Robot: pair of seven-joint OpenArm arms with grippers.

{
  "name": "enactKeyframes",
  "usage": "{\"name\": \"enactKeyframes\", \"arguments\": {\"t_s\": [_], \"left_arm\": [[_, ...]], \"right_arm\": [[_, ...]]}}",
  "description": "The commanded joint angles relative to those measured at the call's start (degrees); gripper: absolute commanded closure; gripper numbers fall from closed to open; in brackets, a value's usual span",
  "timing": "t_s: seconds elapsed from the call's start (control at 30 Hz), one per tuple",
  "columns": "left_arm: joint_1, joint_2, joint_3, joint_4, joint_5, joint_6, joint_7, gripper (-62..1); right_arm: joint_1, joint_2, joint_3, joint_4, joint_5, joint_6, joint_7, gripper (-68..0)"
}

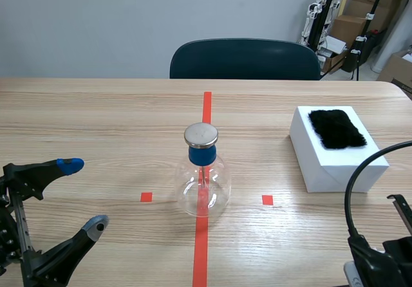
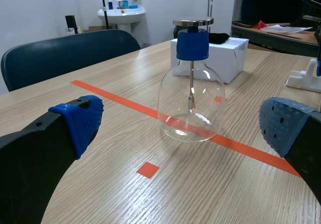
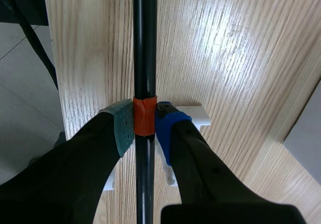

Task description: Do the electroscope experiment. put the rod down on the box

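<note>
Right claw (image 3: 144, 126), low over the table (image 3: 225, 58), clamps the black rod (image 3: 144, 43); left claw (image 1: 84, 194) hangs low, gaping wide.

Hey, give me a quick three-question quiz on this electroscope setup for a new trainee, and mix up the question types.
1. True or false: the right gripper is shut on the black rod.
2. Multiple choice: what lies on top of the white box? A) a black fur pad; B) a metal disc; C) a blue cap.
3. Fill in the blank: the glass electroscope stands on the long tape line, whose colour is ___.

Key: 1 true; 2 A; 3 orange-red.
</note>
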Motion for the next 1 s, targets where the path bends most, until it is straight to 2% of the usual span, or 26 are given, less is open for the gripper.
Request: {"name": "enactKeyframes", "arguments": {"t_s": [0.0, 0.2, 0.57, 0.97], "left_arm": [[-0.15, -0.33, -0.15, 0.66, -0.50, -0.04, -0.87, -62.3], [-0.15, -0.33, -0.15, 0.66, -0.50, -0.04, -0.87, -62.3], [-0.15, -0.33, -0.15, 0.66, -0.52, -0.04, -0.90, -62.3], [-0.15, -0.33, -0.15, 0.66, -0.50, -0.04, -0.87, -62.3]], "right_arm": [[0.66, -0.61, 0.42, -0.09, -0.74, 0.48, 0.20, -0.4], [1.55, -3.28, 0.07, -2.16, -1.73, 0.48, 0.17, -0.4], [7.37, -5.62, -5.86, -6.62, -2.29, 0.48, 0.17, -0.4], [7.32, -8.26, -5.90, -7.04, -1.86, 0.48, -2.08, -0.4]]}}
